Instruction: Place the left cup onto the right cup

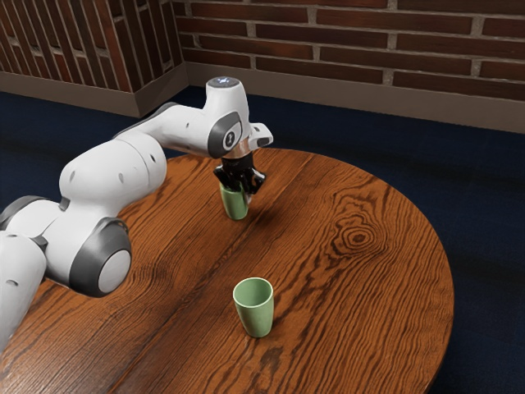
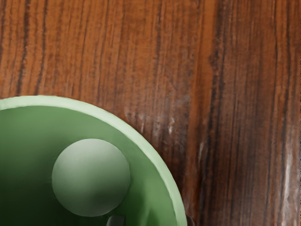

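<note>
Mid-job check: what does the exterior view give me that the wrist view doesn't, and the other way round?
Exterior view: the arm, the gripper with fingers spread at the far cup rim, the near cup standing upright and well apart from it, and the round edge of the table before a brick wall.
Wrist view: a look straight down into the far cup, with its pale round floor and nothing inside.
Both: the green far cup and the wood-grain table.

Both cups on table (image 1: pixel 361 246), well apart. Far cup (image 1: pixel 235 204) sits directly under gripper (image 1: pixel 239 188); near cup (image 1: pixel 253 307) stands in front, away from the table's front edge.
</note>
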You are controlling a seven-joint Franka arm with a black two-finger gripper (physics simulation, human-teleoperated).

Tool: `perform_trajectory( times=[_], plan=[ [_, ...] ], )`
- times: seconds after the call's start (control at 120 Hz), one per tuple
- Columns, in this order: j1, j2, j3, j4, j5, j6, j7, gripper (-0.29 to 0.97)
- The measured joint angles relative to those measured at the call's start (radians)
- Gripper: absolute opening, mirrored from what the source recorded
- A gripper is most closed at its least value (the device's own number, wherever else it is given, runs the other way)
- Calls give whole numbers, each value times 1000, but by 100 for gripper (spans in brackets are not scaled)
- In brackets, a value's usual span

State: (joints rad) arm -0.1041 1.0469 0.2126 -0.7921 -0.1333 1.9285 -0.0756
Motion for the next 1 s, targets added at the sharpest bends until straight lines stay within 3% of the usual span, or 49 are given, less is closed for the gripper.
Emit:
perform_trajectory(
  times=[0.35,1.0],
  plan=[
    [-3,0,2,-1,8,-8,-13,-10],
    [-6,-33,14,-1,23,-60,-32,-11]
  ],
)
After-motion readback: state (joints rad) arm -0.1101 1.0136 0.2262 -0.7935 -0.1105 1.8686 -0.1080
